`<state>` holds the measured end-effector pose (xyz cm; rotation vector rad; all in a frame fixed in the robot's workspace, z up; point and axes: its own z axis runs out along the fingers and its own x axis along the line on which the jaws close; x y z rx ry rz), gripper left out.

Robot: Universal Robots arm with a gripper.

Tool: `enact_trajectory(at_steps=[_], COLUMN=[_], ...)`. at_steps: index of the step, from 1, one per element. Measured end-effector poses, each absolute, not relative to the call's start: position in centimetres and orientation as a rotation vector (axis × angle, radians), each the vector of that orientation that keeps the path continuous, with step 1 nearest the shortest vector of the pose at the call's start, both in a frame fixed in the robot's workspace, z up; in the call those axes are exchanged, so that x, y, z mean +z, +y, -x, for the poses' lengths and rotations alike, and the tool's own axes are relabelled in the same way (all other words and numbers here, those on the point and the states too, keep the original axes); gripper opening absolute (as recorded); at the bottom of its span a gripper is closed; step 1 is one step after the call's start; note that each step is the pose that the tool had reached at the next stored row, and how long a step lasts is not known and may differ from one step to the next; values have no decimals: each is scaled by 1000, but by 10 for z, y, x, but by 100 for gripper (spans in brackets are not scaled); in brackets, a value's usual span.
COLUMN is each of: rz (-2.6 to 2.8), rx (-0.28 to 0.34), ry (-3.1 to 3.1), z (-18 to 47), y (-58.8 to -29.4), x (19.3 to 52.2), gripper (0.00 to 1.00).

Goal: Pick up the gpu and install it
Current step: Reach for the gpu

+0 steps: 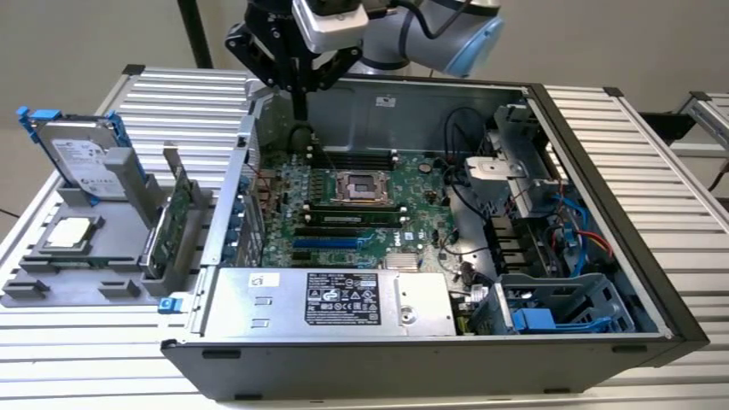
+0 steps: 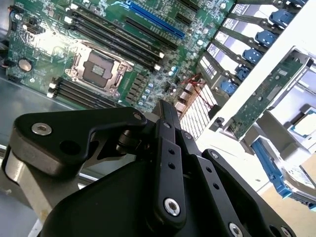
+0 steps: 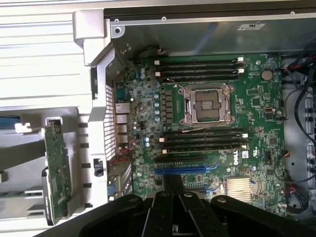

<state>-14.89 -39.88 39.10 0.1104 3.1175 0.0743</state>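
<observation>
The gpu stands on edge in a grey holder just outside the open computer case, on the exterior view's left; in both wrist views the face of its green board shows. My gripper hangs over the back corner of the case, above the motherboard and well away from the gpu. Its black fingers lie together with nothing between them, and in the first wrist view the tips sit over the blue card slot.
A silver hard drive with blue clips and a small square chip share the holder. Inside the case are the CPU socket, memory slots, the power supply, cables and a drive cage. The case wall separates holder and motherboard.
</observation>
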Motion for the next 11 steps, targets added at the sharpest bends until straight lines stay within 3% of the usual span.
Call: enact_trajectory(at_steps=[11], rz=[-110], rx=[74], ry=[3117], z=[155], y=[-399], x=[391], gripper=[0])
